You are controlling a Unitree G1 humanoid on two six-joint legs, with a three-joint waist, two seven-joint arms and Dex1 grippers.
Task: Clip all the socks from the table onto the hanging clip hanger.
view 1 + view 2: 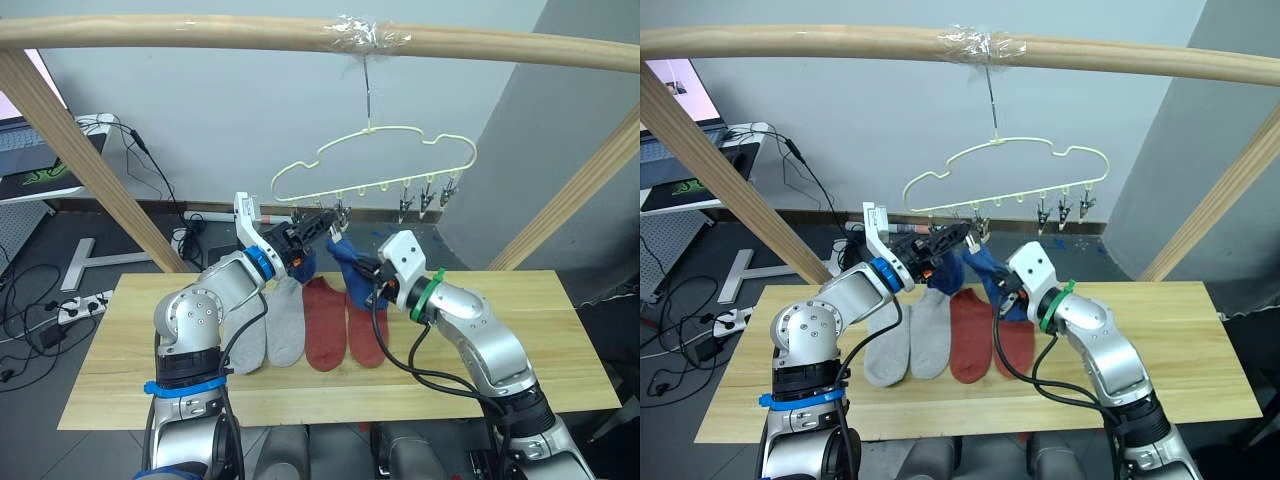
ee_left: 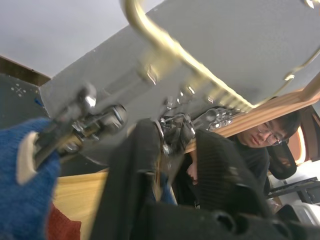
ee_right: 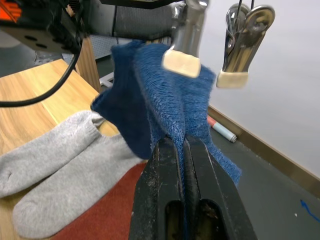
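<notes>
The pale yellow-green clip hanger [image 1: 372, 158] hangs by its hook from the wooden pole [image 1: 200, 32]. My left gripper [image 1: 326, 222] is raised to its row of clips, its black fingers [image 2: 135, 165] opening around one metal clip [image 2: 172, 131]. Just below, my right gripper [image 3: 184, 144] is shut on a blue sock [image 3: 175, 95], holding its edge up under a cream-padded clip [image 3: 182, 55]. A second blue sock [image 1: 303, 264] hangs beside it. Two grey socks [image 1: 284, 322] and two rust red socks [image 1: 325, 326] lie side by side on the table [image 1: 520, 340].
Slanted wooden posts [image 1: 90, 160] stand at both ends of the table. Three free clips [image 1: 427, 198] hang at the hanger's right end. Cables and a power strip [image 1: 80, 305] lie on the floor to the left. A person [image 2: 257, 142] shows in the left wrist view.
</notes>
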